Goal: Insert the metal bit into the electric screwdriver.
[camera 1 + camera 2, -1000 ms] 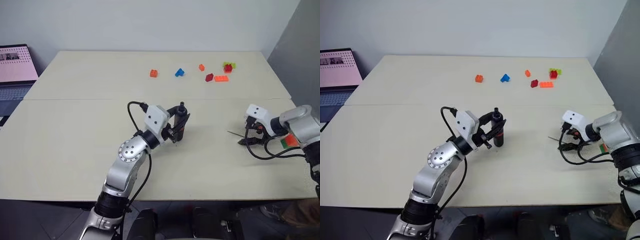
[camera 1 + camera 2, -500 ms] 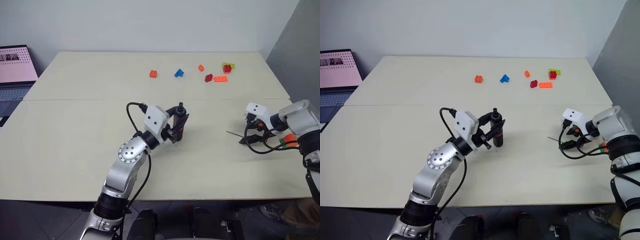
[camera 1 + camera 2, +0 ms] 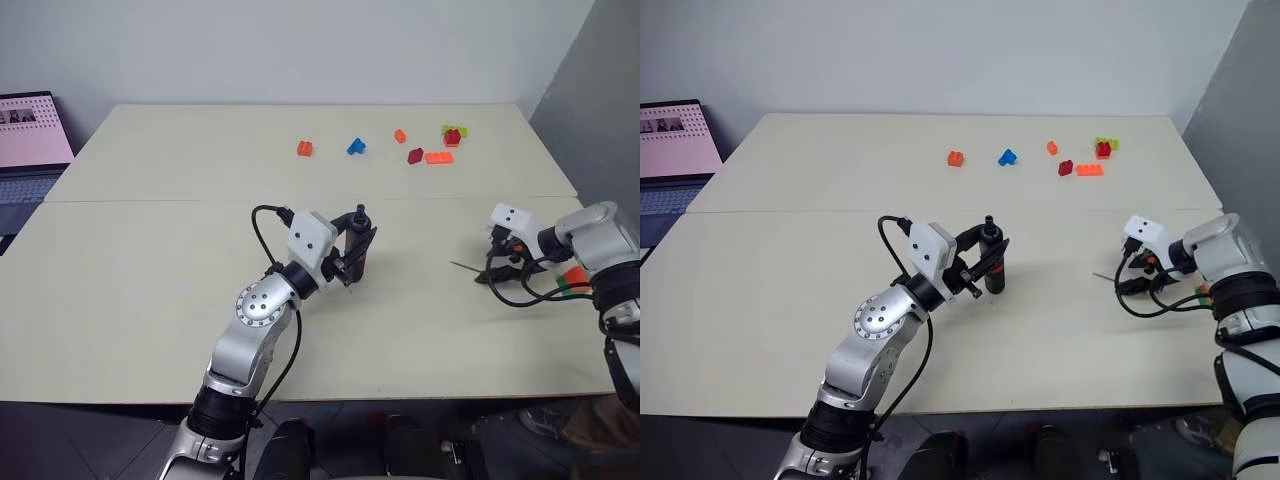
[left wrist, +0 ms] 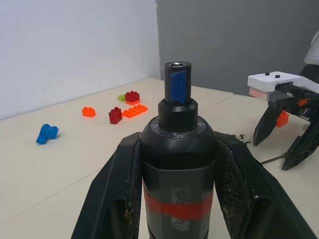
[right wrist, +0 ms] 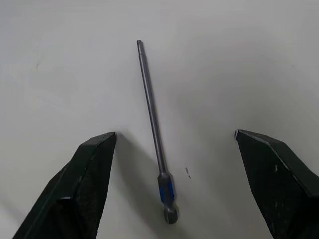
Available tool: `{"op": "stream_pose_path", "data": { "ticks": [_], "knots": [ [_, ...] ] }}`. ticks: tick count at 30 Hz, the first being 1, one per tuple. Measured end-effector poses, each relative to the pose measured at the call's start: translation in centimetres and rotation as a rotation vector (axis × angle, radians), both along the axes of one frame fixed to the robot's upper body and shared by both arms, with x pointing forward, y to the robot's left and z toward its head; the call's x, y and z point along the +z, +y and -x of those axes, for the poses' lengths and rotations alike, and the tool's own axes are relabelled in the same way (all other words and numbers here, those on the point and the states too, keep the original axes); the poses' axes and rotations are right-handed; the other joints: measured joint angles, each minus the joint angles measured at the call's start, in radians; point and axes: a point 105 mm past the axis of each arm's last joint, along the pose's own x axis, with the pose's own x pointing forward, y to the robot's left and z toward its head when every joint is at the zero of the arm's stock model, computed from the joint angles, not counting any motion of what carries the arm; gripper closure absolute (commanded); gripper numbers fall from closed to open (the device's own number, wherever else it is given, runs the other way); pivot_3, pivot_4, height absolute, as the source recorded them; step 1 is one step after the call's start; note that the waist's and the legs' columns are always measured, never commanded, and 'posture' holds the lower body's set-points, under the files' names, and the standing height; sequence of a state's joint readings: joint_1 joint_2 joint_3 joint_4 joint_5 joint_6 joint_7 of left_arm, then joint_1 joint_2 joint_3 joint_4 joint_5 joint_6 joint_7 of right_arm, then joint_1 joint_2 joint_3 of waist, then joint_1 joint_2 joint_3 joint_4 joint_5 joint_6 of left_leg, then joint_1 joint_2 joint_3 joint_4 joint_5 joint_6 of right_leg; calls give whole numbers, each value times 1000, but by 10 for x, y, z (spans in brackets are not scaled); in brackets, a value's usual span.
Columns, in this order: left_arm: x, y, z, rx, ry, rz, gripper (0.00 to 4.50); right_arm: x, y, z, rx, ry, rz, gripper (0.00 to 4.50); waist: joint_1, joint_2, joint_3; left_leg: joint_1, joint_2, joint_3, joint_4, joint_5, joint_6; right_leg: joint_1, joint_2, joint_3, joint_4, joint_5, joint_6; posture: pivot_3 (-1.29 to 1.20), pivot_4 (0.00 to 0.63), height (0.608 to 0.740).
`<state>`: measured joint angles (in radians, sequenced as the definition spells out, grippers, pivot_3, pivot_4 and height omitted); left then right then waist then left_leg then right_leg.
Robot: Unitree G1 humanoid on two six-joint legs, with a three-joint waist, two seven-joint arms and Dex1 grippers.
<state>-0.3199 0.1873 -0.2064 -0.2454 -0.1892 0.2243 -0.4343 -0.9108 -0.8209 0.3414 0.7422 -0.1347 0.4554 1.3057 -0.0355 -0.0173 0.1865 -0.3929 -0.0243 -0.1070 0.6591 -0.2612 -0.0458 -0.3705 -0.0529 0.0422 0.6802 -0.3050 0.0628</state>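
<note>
The electric screwdriver (image 3: 359, 240), black with a red band, stands upright above the middle of the table with my left gripper (image 3: 356, 258) shut on its body. In the left wrist view its socket end (image 4: 178, 67) points up between the two fingers (image 4: 117, 199). The metal bit (image 5: 153, 124), a thin grey rod with a blue band near one end, lies flat on the table at the right (image 3: 465, 267). My right gripper (image 5: 174, 133) hangs open over it, one finger on each side, touching neither end. The same gripper (image 4: 286, 144) shows beyond the screwdriver.
Several small coloured bricks (image 3: 428, 152) lie scattered at the far side of the table, with an orange one (image 3: 305, 148) and a blue one (image 3: 356, 146) further left. A laptop (image 3: 30, 140) sits off the table's left edge. A seam (image 3: 150, 199) crosses the tabletop.
The right forearm has shifted slightly while its gripper stays astride the bit. The left arm and the screwdriver have kept still.
</note>
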Motion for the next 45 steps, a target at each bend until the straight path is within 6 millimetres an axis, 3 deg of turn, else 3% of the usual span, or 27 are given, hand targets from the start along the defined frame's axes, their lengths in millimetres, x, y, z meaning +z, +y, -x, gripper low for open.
{"op": "stream_pose_path", "data": {
  "ticks": [4,7,21,28,32,37,40,45],
  "knots": [
    [0,0,0,-1,0,1,2861,0,0,1,-10,5,-1,731,0,0,0,0,0,0,0,0,0,0,0,0,0,0,0,0,150,740],
    [0,0,0,-1,1,0,2861,-1,0,3,-22,22,-1,1213,1,0,0,0,0,0,0,0,0,0,0,0,0,0,0,0,150,740],
    [0,0,0,-3,0,-2,2861,-1,2,7,-2,66,5,4441,2,0,0,0,0,0,0,0,0,0,0,0,0,0,0,0,150,740],
    [0,1,0,-2,-6,-5,2861,3,12,0,-35,6,-96,4500,0,0,0,0,0,0,0,0,0,-1,0,0,0,0,0,0,150,740],
    [1,1,0,2,-8,-2,2861,26,35,-10,-17,-150,-223,4500,0,0,0,-3,1,-1,0,0,0,-3,0,0,0,0,0,0,150,740],
    [3,3,-4,32,3,2,2861,86,80,-22,-49,-482,-525,4500,-1,0,0,-3,1,-1,-1,0,0,-3,1,0,1,0,0,0,150,740],
    [5,5,-7,50,8,3,2861,127,103,-12,-58,-633,-794,4500,3,0,0,-4,1,-3,-1,0,0,-4,1,-1,1,0,0,0,150,740],
    [7,10,-12,81,20,1,2861,159,119,19,-27,-685,-1128,4500,5,1,0,-5,0,-3,0,0,0,-4,0,-1,1,0,0,0,150,740]
  ]
}}
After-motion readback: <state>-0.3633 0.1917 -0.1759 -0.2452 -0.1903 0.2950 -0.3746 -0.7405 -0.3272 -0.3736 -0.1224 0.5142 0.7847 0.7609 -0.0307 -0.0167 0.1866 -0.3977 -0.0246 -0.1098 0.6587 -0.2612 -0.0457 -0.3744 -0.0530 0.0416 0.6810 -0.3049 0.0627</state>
